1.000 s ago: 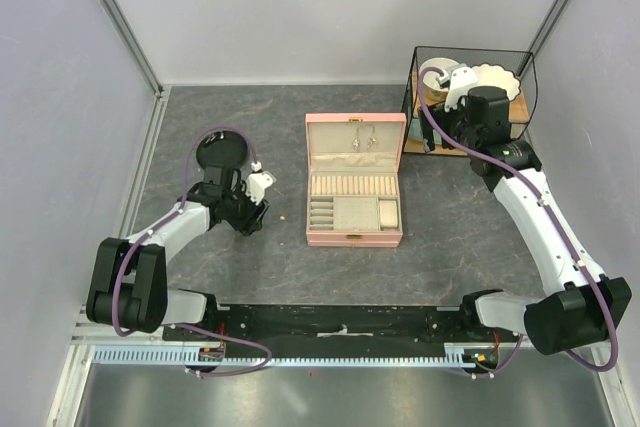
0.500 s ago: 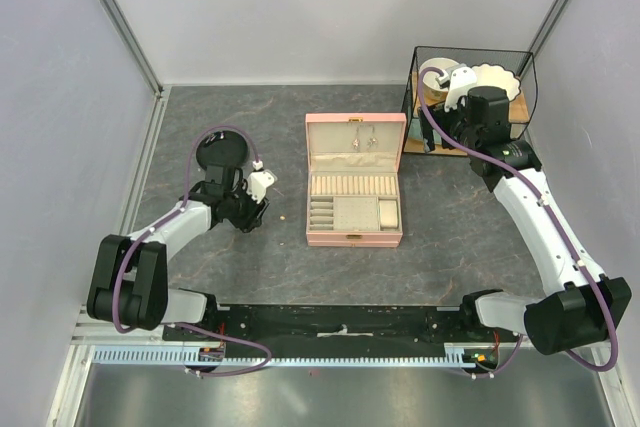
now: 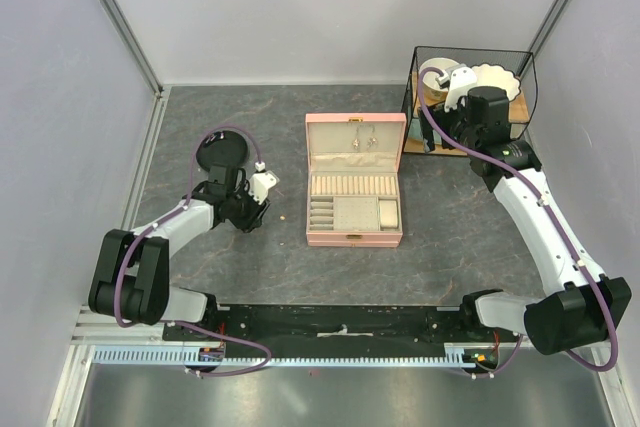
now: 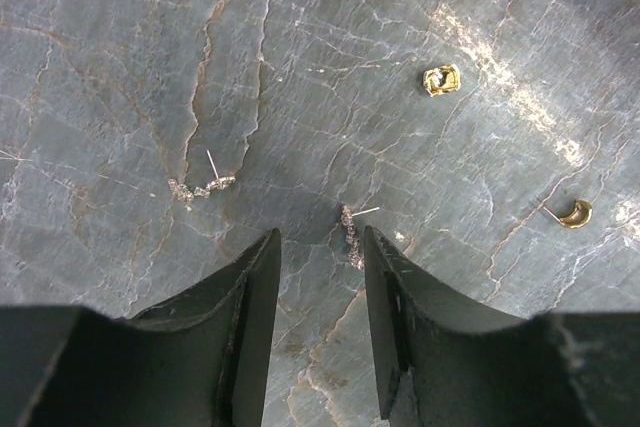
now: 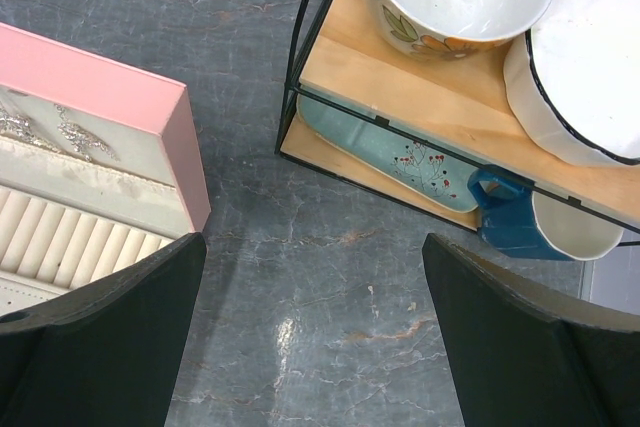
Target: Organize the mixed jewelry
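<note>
Under the left gripper (image 4: 320, 242), fingers slightly parted and empty, the jewelry (image 3: 283, 218) lies loose on the stone tabletop (image 4: 100, 67): a silvery stud (image 4: 349, 227) just beside one fingertip (image 4: 388, 272), another silvery piece (image 4: 200, 187), a gold square stud (image 4: 440, 79) and a gold crescent (image 4: 574, 212). They look featherlight, hard and likely to skid; the stud is best pinched across its glittery body, not the pin. The right gripper (image 5: 312, 247) hangs wide open.

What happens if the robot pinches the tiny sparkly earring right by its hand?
Probably feather-light: the sparkly earring is far thinner than the left hand's fingers. Its fine pin may bend, and lying flat on the stone table it could skid away.
</note>
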